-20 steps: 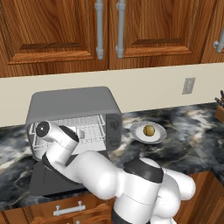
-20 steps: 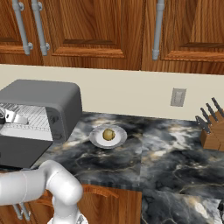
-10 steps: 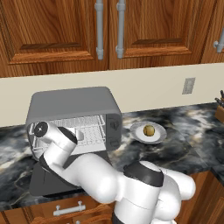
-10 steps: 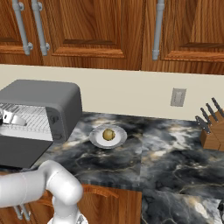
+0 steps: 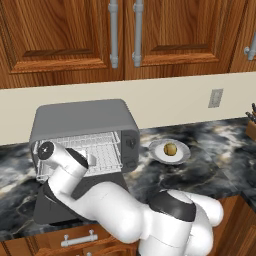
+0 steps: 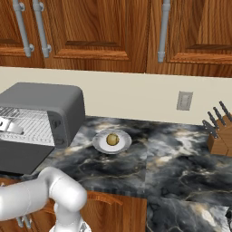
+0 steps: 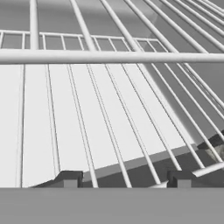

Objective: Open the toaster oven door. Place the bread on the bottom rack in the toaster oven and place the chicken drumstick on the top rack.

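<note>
Sitting on a plate (image 5: 159, 153) toward the counter's right, beside the toaster oven (image 5: 82, 130), the bread (image 5: 170, 149) looks light and crushable; pinch its sides gently. Gripper (image 7: 124, 179) inside the oven, apparently spread, empty.

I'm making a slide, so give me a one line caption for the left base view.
Arm reaching into the open toaster oven, bread waiting on a plate.

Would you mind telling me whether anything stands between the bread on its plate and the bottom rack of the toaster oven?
Nothing fixed does: the toaster oven door hangs open. But the arm reaches into the mouth, its gripper at the wire racks, so it fills the way to the bottom rack. The bread sits on the plate, right of the toaster oven.
</note>
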Available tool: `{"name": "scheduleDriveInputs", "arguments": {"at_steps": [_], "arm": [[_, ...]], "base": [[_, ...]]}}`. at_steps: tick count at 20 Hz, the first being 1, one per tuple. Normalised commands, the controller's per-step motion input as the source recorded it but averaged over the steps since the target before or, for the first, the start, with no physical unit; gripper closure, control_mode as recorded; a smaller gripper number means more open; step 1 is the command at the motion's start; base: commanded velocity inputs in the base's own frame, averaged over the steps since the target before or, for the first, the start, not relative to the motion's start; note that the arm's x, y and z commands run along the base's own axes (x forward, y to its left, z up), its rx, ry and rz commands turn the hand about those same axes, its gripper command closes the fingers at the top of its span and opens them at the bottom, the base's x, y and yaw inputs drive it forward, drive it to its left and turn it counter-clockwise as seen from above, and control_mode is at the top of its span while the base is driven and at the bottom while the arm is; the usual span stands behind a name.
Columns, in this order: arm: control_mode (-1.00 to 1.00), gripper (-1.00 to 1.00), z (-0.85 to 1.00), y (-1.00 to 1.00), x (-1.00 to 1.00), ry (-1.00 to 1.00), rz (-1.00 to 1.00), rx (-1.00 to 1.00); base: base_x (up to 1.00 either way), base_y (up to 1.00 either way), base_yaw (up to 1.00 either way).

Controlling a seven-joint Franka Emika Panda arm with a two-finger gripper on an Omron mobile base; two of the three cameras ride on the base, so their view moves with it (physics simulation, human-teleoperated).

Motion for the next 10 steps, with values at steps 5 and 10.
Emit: {"name": "scheduleDriveInputs", "arguments": {"at_steps": [5,10], "arm": [[-1.00,-1.00,-0.52,0.00,-0.56,0.11,0.00,0.00],[-1.00,-1.00,-0.56,0.01,-0.65,0.06,0.00,-0.01]], "base": [[0.00,0.00,0.00],[0.00,0.00,0.00]]}}
